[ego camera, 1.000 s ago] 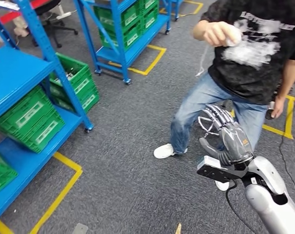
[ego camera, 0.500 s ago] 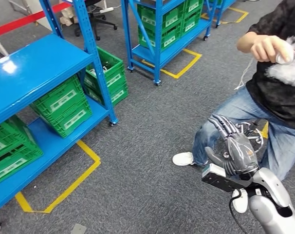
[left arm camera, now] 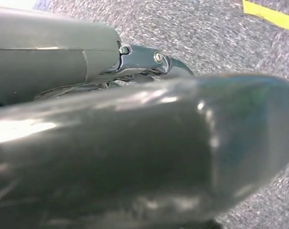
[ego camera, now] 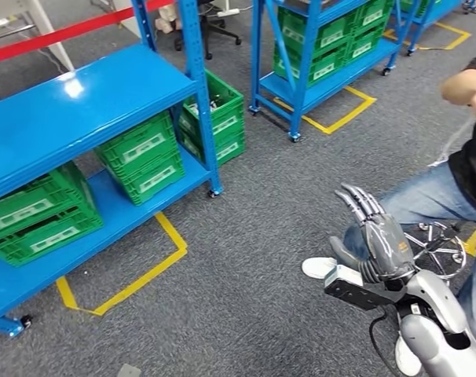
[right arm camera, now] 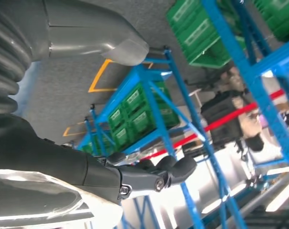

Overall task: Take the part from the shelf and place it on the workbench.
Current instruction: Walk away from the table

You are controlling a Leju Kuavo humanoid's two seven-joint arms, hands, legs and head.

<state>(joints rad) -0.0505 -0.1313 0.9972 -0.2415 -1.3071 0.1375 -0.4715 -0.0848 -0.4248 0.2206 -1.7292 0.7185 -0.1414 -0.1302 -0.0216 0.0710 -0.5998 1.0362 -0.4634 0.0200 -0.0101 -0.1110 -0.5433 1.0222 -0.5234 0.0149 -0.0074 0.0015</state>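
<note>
From where I stand, the blue shelf (ego camera: 87,94) is the thing to steer by. The right hand (ego camera: 378,232) is raised well to the right of it, over the carpet, fingers stretched straight and apart, holding nothing. A person (ego camera: 461,181) sits farther right again. I cannot pick out the part. 1 green crate (ego camera: 221,106) behind the shelf's front post holds small items, too small to name. An empty hand near the shelf fits either going to fetch the part or having already delivered it. The right wrist view confirms nothing lies between thumb and fingers and shows more racks beyond. The left wrist view shows the left hand (left arm camera: 99,57) blurred over carpet, and I cannot tell how its fingers are set.
</note>
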